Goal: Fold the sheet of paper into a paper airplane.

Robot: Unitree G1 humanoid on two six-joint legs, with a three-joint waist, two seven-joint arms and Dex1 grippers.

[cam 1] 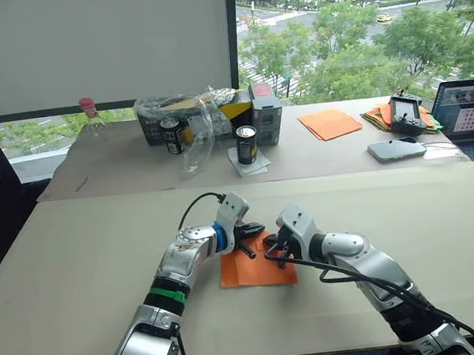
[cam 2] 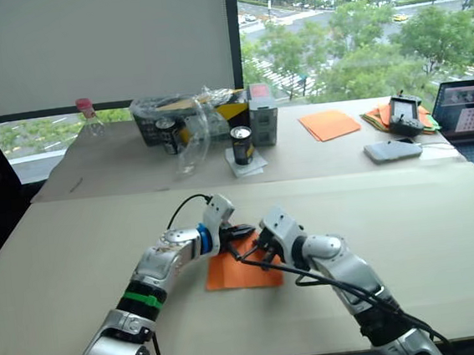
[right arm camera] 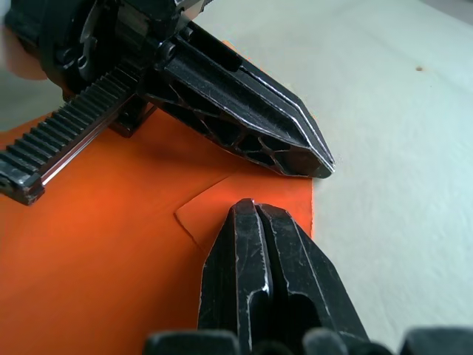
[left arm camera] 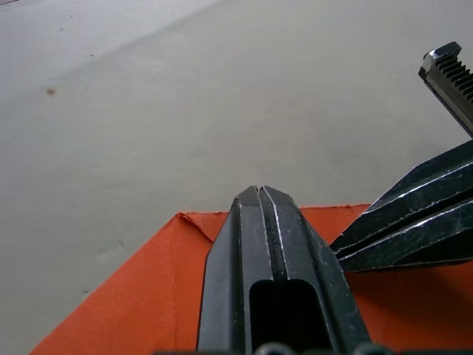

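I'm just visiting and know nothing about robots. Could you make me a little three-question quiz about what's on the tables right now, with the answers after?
1. True or false: both grippers, the left gripper and the right gripper, are over the sheet of paper.
2. What colour is the sheet? A blue, B orange, C white.
3. What stands on the far table just behind the near one: a can or a kettle?

Key: 1 true, both have their fingers closed and tips close together at the sheet's far edge. 2 B. 3 a can.
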